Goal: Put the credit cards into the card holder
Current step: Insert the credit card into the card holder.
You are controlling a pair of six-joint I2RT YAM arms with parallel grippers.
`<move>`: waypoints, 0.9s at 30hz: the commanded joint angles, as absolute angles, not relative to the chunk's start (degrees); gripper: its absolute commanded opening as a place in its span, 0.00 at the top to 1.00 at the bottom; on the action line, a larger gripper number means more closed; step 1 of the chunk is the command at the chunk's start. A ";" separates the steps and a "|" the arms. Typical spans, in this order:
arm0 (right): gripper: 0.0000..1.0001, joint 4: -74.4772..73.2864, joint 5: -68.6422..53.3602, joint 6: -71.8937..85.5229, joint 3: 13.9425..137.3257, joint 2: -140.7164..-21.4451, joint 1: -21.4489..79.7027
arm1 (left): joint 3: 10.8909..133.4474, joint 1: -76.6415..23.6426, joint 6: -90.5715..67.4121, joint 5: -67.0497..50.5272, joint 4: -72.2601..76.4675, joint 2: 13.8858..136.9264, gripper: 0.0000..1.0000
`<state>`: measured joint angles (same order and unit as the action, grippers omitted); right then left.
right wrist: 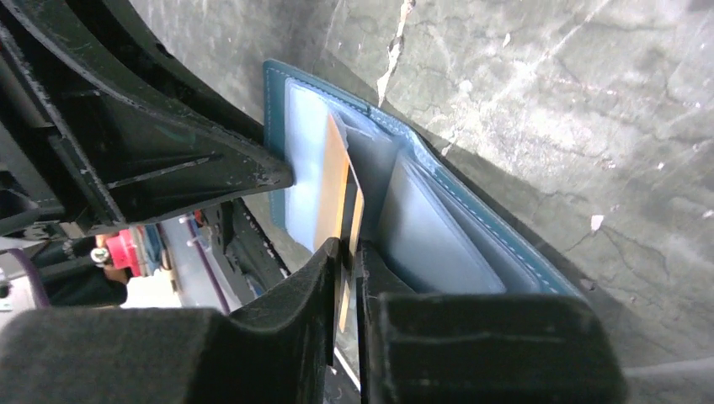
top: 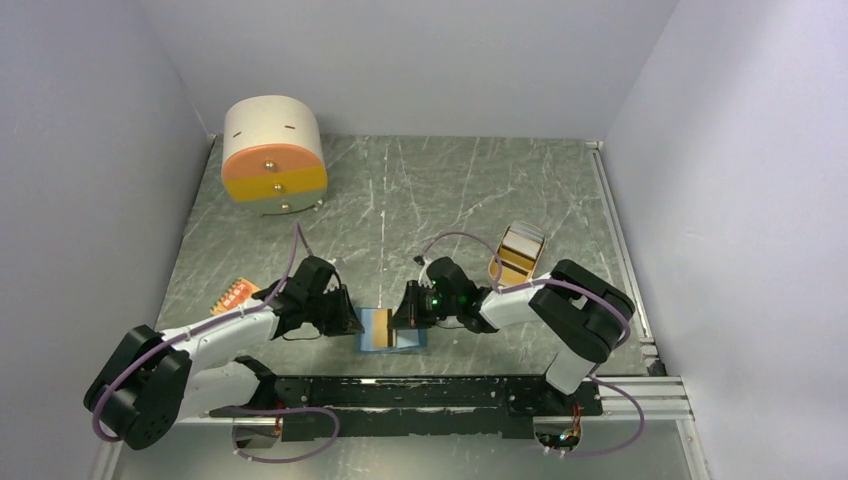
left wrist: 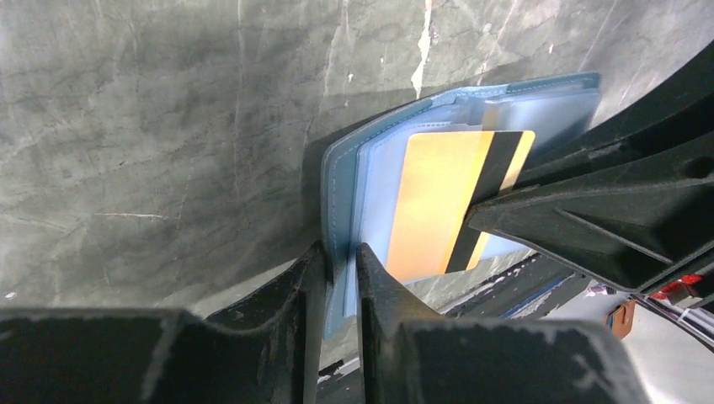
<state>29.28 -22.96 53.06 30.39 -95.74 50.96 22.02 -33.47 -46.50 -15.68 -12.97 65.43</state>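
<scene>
The blue card holder (top: 375,325) lies open near the front edge between my two grippers. My left gripper (left wrist: 341,263) is shut on the edge of its left flap (left wrist: 337,185); in the top view the left gripper (top: 352,322) sits at the holder's left side. My right gripper (right wrist: 343,252) is shut on an orange-yellow credit card (right wrist: 337,189) with a black stripe (left wrist: 488,177), held edge-on over the holder's light blue inner pockets (right wrist: 425,231). In the top view the right gripper (top: 409,318) is at the holder's right side. Another orange card (top: 236,294) lies on the table to the left.
A rectangular tan box (top: 497,268) holding more cards stands behind my right arm. A round cream box with orange and yellow drawers (top: 272,155) stands at the back left. Walls close in both sides. A black rail (top: 420,392) runs along the front edge.
</scene>
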 commanded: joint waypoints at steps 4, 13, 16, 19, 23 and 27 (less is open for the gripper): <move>0.70 18.69 -18.07 49.23 32.57 -93.39 50.89 | 24.28 -33.21 -46.18 -17.23 -12.94 63.05 0.77; 0.59 18.02 -16.71 52.31 30.41 -90.67 51.17 | 23.22 -33.17 -47.41 -19.22 -10.85 62.14 0.91; 0.59 17.47 -15.80 52.20 30.50 -90.09 51.60 | 22.62 -33.22 -47.78 -20.17 -9.89 62.05 0.91; 0.59 17.65 -15.62 52.52 31.24 -89.89 52.38 | 22.05 -33.16 -48.48 -21.21 -9.02 62.00 0.91; 0.59 20.77 -16.52 53.92 30.99 -90.82 53.29 | 21.22 -33.22 -49.48 -22.83 -7.11 61.36 0.84; 0.59 24.02 -16.83 55.04 29.75 -91.44 53.43 | 19.81 -33.21 -50.82 -25.01 -3.64 60.85 0.77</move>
<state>20.25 -16.95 53.41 31.14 -90.89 52.86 21.15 -33.47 -48.97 -20.93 -8.99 62.00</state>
